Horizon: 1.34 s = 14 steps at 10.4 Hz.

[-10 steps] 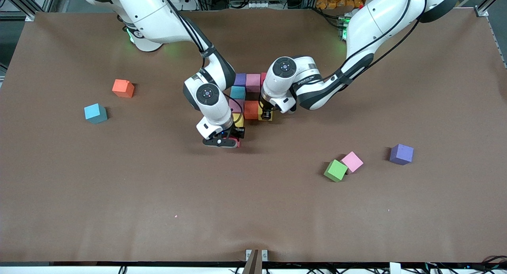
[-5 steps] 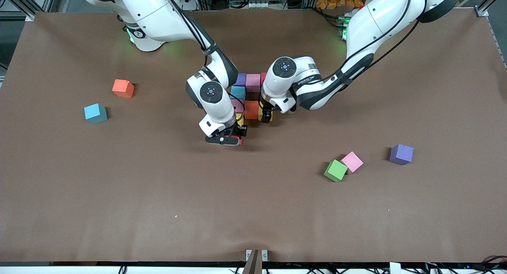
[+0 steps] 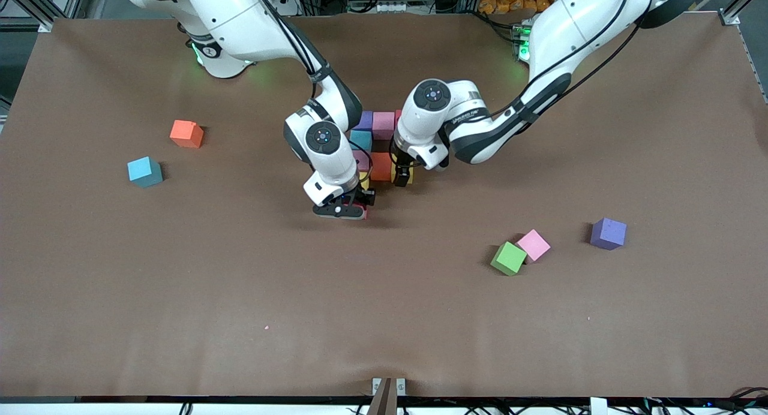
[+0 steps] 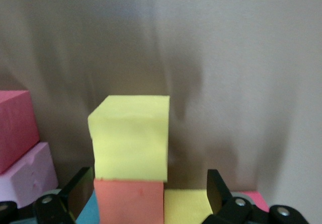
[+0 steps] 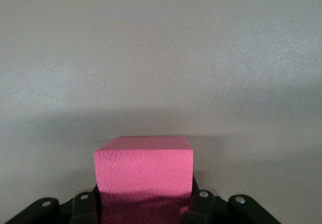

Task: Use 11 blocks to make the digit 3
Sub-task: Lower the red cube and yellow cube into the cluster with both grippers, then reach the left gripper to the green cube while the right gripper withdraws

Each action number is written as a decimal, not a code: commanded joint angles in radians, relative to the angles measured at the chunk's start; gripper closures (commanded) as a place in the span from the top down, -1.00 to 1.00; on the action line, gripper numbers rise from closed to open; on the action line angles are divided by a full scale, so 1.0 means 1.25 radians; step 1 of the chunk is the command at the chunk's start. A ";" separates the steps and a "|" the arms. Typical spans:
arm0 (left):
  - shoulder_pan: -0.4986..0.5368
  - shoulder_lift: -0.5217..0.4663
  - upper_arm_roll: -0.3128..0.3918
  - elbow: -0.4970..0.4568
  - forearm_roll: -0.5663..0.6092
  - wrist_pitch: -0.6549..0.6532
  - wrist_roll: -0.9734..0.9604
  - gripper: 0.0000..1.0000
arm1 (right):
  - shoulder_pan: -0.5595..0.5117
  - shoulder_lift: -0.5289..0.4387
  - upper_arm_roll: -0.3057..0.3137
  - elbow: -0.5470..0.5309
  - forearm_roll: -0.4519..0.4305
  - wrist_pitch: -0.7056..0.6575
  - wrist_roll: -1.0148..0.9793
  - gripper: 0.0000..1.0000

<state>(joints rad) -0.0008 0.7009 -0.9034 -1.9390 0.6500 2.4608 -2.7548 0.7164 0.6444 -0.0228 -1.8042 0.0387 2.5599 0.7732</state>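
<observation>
Blocks: we count a cluster at the table's centre, partly hidden by both arms, so its full number is unclear to us.
Digit 3: we can make out purple and pink cubes in the row farthest from the front camera, a teal one next, then a red-orange one with a yellow cube at its 3 o'clock in the front view.
Left gripper: fingers spread apart, straddling that yellow cube without pinching it; we judge the cube set down.
Right gripper: clamped on a pink block, low over the table at the cluster's 6 o'clock edge.
Loose blocks: orange and blue lie toward the right arm's end, at about 9 o'clock from the cluster.
More loose blocks: green touching a pale pink one, with a purple one near them, at about 4 o'clock, toward the left arm's end.
Progress: we judge the upper part of the numeral built, roughly three quarters done.
Left to do: seat the held pink block, then finish the lower rows from the loose blocks.
</observation>
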 commanded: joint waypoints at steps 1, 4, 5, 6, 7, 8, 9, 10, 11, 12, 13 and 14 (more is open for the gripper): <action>0.091 -0.076 -0.094 -0.021 0.005 -0.083 -0.088 1.00 | 0.018 -0.004 -0.015 -0.005 0.013 -0.010 0.010 -0.31; 0.270 -0.077 -0.235 -0.012 0.006 -0.200 0.141 1.00 | 0.018 -0.004 -0.016 -0.006 0.012 -0.010 0.009 -0.02; 0.329 -0.077 -0.272 -0.012 0.008 -0.233 0.270 1.00 | 0.018 -0.003 -0.017 -0.006 0.011 -0.010 0.009 0.03; 0.373 -0.077 -0.281 -0.011 0.008 -0.266 0.403 1.00 | 0.018 -0.001 -0.025 -0.006 0.011 -0.010 0.007 0.01; 0.403 -0.077 -0.281 0.001 0.008 -0.274 0.514 1.00 | 0.018 0.000 -0.025 -0.005 0.011 -0.010 0.007 0.00; 0.429 -0.076 -0.281 0.017 0.008 -0.275 0.609 1.00 | 0.018 -0.001 -0.026 -0.006 0.011 -0.010 0.006 -0.01; 0.431 -0.075 -0.278 0.034 0.008 -0.288 0.696 1.00 | 0.020 -0.001 -0.027 -0.006 0.010 -0.010 0.004 -0.05; 0.431 -0.067 -0.268 0.060 0.013 -0.314 0.811 1.00 | 0.021 -0.001 -0.027 -0.006 0.010 -0.010 0.005 -0.05; 0.423 -0.063 -0.245 0.086 0.014 -0.323 0.925 1.00 | 0.021 -0.001 -0.027 -0.006 0.010 -0.010 0.005 -0.05; 0.413 -0.052 -0.222 0.110 0.017 -0.324 1.044 1.00 | 0.021 -0.001 -0.027 -0.005 0.011 -0.010 0.006 -0.03; 0.402 -0.038 -0.199 0.137 0.019 -0.324 1.167 1.00 | 0.021 -0.001 -0.027 -0.005 0.011 -0.010 0.007 0.13; 0.379 -0.037 -0.159 0.155 0.019 -0.323 1.296 1.00 | 0.022 -0.001 -0.027 -0.005 0.012 -0.010 0.011 0.95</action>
<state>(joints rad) 0.5221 0.6284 -1.1560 -1.8034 0.6573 2.0811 -1.3205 0.7253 0.6447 -0.0397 -1.8044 0.0387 2.5558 0.7743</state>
